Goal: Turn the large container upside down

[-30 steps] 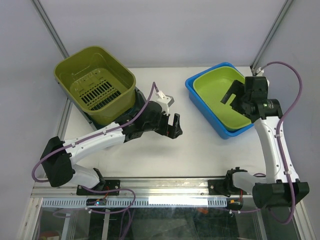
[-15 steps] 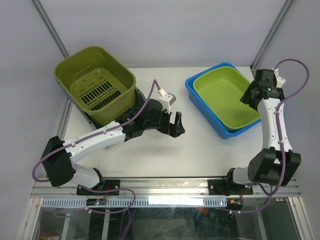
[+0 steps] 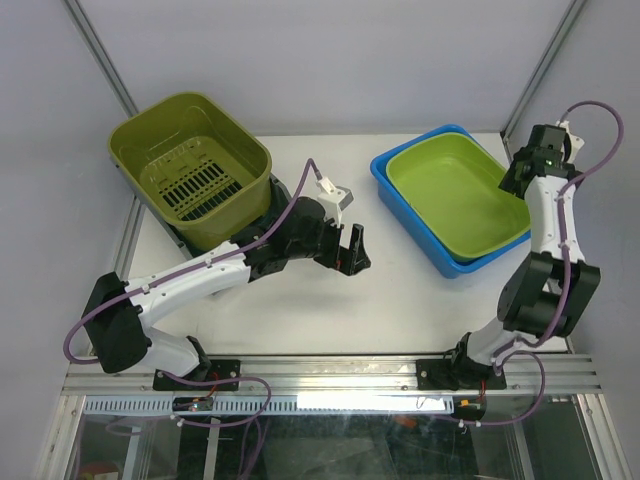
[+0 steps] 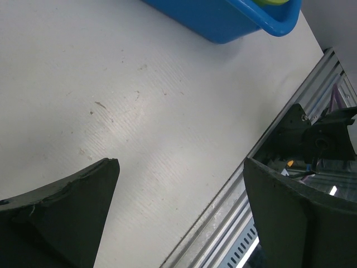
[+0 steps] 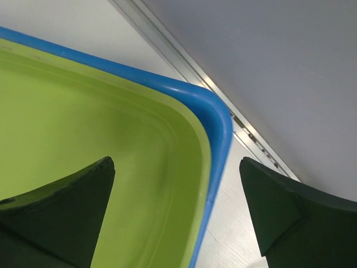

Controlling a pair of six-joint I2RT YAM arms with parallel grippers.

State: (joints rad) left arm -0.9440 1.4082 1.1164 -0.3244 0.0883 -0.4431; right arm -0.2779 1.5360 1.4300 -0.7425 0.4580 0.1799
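The left claw hung well above the middle of the table, jaws spread wide w/ nothing between them – only bare white surface showed in the gap in the left wrist view. The right claw was also wide apart and empty, poised above the far right corner of the nested tubs.

The large olive container sat well apart from the left claw, up and to its left in the overhead view, at the far left corner of the table. It stood upright, mouth up, slotted floor visible inside; neither claw touched it. A dark base showed under its near side, but I could not tell what that was.

The blue tub lay to the right of the left claw, apart from it, and directly under the right claw. It sat at an angle to the table edge.

The lime tub was nested inside the blue one, rims close together – in the right wrist view its corner followed the blue corner just inside it, between the two right fingers.

An alu rail ran past that corner, beyond the right claw. A purple cable looped from the right wrist, on the side away from the tubs.
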